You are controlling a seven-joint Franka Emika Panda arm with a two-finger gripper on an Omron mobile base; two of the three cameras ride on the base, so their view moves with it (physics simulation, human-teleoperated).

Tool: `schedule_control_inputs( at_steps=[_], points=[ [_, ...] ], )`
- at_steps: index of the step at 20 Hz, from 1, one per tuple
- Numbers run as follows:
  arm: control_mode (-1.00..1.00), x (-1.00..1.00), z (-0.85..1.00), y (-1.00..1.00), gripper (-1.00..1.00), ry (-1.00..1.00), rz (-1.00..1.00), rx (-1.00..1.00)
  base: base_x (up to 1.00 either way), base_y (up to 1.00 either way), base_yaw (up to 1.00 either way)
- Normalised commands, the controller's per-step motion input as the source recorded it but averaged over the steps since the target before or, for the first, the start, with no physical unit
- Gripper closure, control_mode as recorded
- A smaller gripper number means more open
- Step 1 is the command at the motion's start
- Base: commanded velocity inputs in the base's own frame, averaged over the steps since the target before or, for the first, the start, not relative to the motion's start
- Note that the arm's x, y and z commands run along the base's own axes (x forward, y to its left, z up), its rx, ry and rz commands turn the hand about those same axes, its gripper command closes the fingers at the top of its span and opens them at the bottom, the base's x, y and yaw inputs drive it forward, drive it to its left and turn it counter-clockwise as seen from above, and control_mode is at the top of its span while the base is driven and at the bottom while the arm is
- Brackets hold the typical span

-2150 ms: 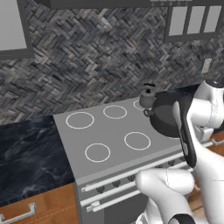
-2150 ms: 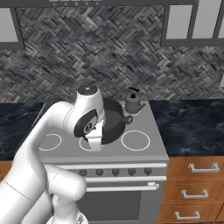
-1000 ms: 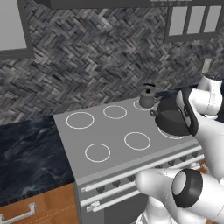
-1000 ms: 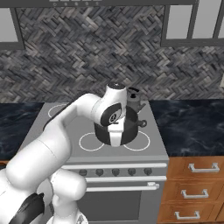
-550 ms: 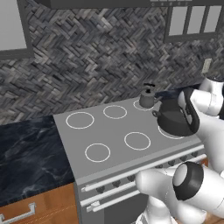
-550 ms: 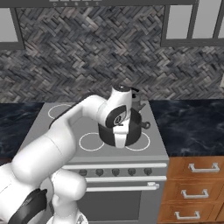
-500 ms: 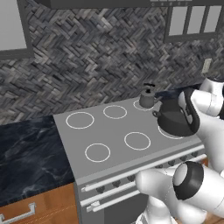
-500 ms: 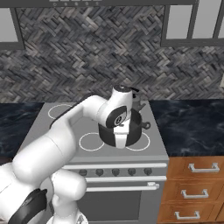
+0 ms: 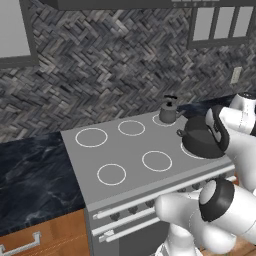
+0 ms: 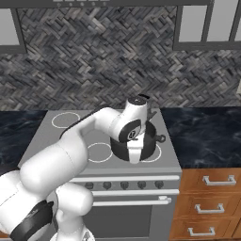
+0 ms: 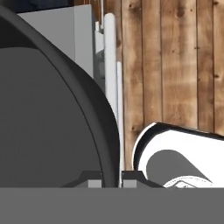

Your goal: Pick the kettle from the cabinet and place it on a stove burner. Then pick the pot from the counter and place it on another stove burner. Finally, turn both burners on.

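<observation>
I have the gripper (image 11: 112, 178) pinching the pot's (image 9: 201, 142) rim, one finger on each side of the wall. The pot sits at the cooktop's (image 9: 125, 155) front-right burner, the kettle (image 9: 168, 111) behind it.

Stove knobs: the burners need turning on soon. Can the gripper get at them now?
Probably not yet: the gripper is clamped on the pot rim. The knobs themselves seem unobstructed.
</observation>
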Motion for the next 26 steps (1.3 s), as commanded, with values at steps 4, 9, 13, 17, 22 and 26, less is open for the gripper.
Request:
schedule_control_inputs(
  at_steps=[4, 9, 13, 17, 22, 26],
  points=[
    [-1.00, 0.14, -0.14, -0.16, 1.00, 0.00, 0.00, 0.00, 0.00, 0.00, 0.00],
    [-1.00, 0.16, -0.13, -0.14, 1.00, -0.01, 0.00, 0.00, 0.00, 0.00, 0.00],
    [-1.00, 0.15, -0.11, -0.12, 1.00, 0.00, 0.00, 0.00, 0.00, 0.00, 0.00],
    [-1.00, 0.11, -0.09, -0.08, 1.00, 0.00, 0.00, 0.00, 0.00, 0.00, 0.00],
    [-1.00, 0.18, -0.09, -0.01, 1.00, 0.00, 0.00, 0.00, 0.00, 0.00, 0.00],
    [-1.00, 0.17, -0.09, 0.00, 1.00, 0.00, 0.00, 0.00, 0.00, 0.00, 0.00]
  ],
)
